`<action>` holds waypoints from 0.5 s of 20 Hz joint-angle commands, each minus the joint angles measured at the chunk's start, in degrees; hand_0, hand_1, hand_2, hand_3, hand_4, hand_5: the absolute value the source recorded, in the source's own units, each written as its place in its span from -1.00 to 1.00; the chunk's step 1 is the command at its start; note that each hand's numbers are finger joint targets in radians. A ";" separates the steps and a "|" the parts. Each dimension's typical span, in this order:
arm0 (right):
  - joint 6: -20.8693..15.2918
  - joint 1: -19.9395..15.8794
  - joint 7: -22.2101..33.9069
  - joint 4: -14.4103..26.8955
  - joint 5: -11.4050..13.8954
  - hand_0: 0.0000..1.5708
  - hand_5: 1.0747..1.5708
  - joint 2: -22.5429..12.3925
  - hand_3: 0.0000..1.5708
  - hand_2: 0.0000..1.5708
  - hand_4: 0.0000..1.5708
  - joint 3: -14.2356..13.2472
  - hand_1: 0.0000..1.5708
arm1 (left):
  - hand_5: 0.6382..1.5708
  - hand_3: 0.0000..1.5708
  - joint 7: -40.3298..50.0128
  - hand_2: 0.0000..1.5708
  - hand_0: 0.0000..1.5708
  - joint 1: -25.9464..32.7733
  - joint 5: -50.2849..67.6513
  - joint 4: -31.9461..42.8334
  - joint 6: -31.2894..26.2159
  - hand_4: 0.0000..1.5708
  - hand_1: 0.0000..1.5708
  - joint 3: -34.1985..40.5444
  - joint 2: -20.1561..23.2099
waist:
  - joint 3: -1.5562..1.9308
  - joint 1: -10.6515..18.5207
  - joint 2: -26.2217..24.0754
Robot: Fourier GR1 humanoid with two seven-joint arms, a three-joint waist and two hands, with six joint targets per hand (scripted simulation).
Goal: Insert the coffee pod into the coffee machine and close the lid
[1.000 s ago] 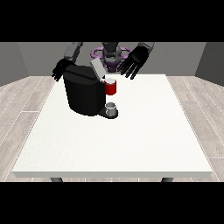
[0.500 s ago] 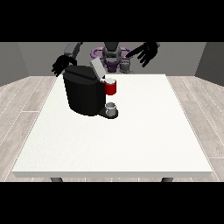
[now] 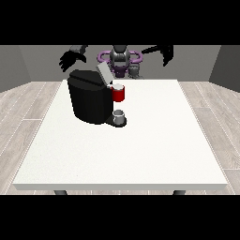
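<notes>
A large white table [image 3: 140,150] fills the middle of the view, on a floor of pale wooden planks, with grey walls behind. On the table's far left part stands a black coffee machine [image 3: 89,96]. Its grey lid [image 3: 103,73] is tilted up and open. At the machine's front there is a red part [image 3: 119,94] with the white top of the coffee pod [image 3: 118,86] sitting in it. Below, a small grey cup [image 3: 119,114] stands on the machine's base. The hand at the view's left [image 3: 71,57] is raised above and behind the machine, fingers spread, holding nothing. The hand at the view's right [image 3: 165,53] is also raised, well apart from the machine, fingers relaxed and empty.
</notes>
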 commanded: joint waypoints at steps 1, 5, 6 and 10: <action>3.67 0.30 3.90 -3.87 -0.21 -1.00 1.00 -2.06 -1.00 -1.00 -0.56 2.10 -1.00 | 1.00 -1.00 -1.54 -1.00 -1.00 6.71 2.96 -1.02 -0.78 -1.00 -1.00 1.35 -1.66 | -0.02 1.26 -3.77; 6.46 -3.99 9.54 -9.03 -1.11 -1.00 1.00 -4.57 -1.00 -1.00 -0.84 3.25 -1.00 | 1.00 -1.00 -0.35 -1.00 -1.00 9.17 4.31 -1.80 -0.22 -1.00 -1.00 1.45 -3.43 | -0.03 0.93 -4.87; 7.43 -4.61 5.32 -7.28 -1.68 -1.00 1.00 -5.82 -1.00 -1.00 -1.00 1.29 -1.00 | 1.00 -1.00 -1.70 -1.00 -1.00 9.42 5.55 -3.04 -2.21 -1.00 -1.00 1.52 -3.11 | 0.01 3.42 -2.84; 8.31 -6.19 6.68 -8.50 -3.73 -1.00 1.00 -5.68 -1.00 -1.00 -1.00 0.19 -1.00 | 1.00 -1.00 -0.73 -1.00 -1.00 13.31 7.57 -6.85 -3.48 -0.82 -1.00 0.33 -5.00 | 0.03 5.75 -2.58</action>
